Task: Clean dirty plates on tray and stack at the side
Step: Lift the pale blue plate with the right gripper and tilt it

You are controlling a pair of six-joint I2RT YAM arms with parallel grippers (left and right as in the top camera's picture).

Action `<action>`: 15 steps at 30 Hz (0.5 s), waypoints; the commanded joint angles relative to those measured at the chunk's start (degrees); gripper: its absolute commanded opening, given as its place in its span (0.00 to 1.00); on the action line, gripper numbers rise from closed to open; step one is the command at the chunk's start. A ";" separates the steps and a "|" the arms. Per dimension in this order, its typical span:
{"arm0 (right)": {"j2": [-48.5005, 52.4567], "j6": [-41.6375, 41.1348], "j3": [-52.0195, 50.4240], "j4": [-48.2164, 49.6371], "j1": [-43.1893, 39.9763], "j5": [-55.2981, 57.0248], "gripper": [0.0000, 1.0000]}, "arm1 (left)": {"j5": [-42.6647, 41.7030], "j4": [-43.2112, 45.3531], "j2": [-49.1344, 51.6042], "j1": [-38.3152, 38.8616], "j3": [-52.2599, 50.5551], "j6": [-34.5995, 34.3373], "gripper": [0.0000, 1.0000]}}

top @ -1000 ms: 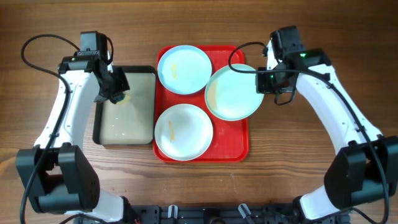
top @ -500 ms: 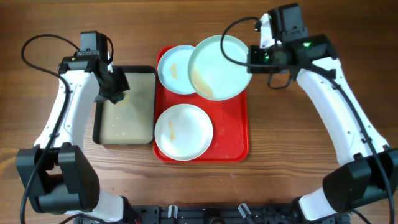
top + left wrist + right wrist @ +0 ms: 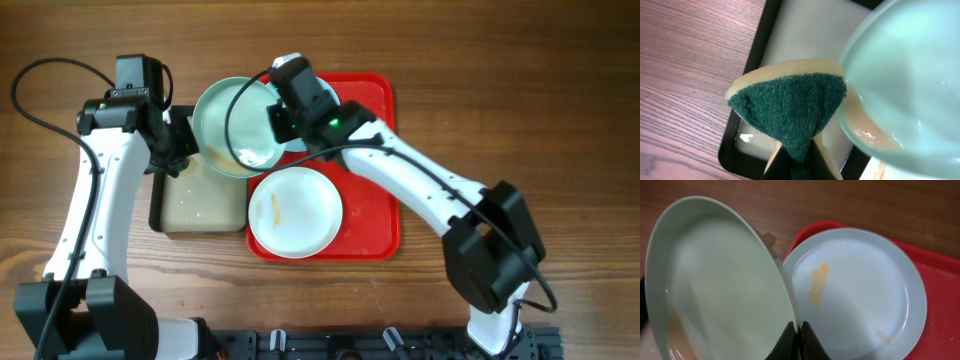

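The lifted plate [image 3: 235, 125] hangs tilted over the basin [image 3: 157, 200], at 9 o'clock from the right claw [image 3: 283, 118], which is clamped narrow on its rim. At the plate's 8 o'clock the left claw [image 3: 178, 148] pinches a green-faced sponge [image 3: 790, 107] near the rim. Only the right wrist view shows the orange-smeared second plate [image 3: 855, 295] plainly; overhead the arm mostly covers it. A third plate [image 3: 295, 212] lies at 7 o'clock on the red tray [image 3: 375, 190].

Black-rimmed basin [image 3: 154, 210], holding murky pale liquid, lies left of centre on the wooden table [image 3: 520, 70]. Sponge [image 3: 790, 107], green scouring face over yellow backing, is above the basin's left side.
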State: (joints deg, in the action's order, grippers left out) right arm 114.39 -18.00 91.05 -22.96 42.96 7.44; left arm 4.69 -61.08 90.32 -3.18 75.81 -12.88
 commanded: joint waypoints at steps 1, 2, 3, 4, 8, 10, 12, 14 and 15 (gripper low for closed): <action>1.66 4.83 1.18 4.70 2.89 11.30 0.04 | 0.94 -0.81 -0.66 -1.55 -0.13 -0.07 0.04; 1.66 8.74 1.18 7.63 3.67 14.71 0.04 | 0.96 -1.36 -0.66 -2.12 -0.13 -1.05 0.04; 1.66 11.82 1.18 9.53 4.11 16.24 0.04 | 0.94 -1.53 -0.66 -2.47 -0.13 -1.11 0.04; 1.66 14.49 1.18 11.04 4.37 17.05 0.04 | 0.94 -1.57 -0.66 -2.78 -0.13 -1.11 0.04; 1.66 25.64 1.20 20.06 5.11 17.18 0.04 | 0.11 -1.57 -0.63 -2.84 -0.13 -1.09 0.04; 1.44 29.90 1.20 22.71 5.60 17.20 0.04 | -0.15 -1.57 -0.63 -2.84 -0.13 -1.09 0.04; 1.44 34.47 1.20 24.15 6.38 18.21 0.04 | -0.15 -1.60 -0.63 -2.84 -0.15 -1.11 0.04; 1.44 40.83 1.20 26.56 7.54 20.57 0.04 | -0.15 -1.51 -0.63 -2.84 -0.37 -1.11 0.04; 1.44 44.15 1.20 29.00 8.35 21.86 0.04 | -0.15 -1.31 -0.63 -2.84 -0.74 -1.11 0.04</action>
State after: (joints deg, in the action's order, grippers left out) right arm 115.50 16.05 91.02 2.66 49.41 25.17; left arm 4.67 -62.78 90.30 -5.74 75.81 -13.21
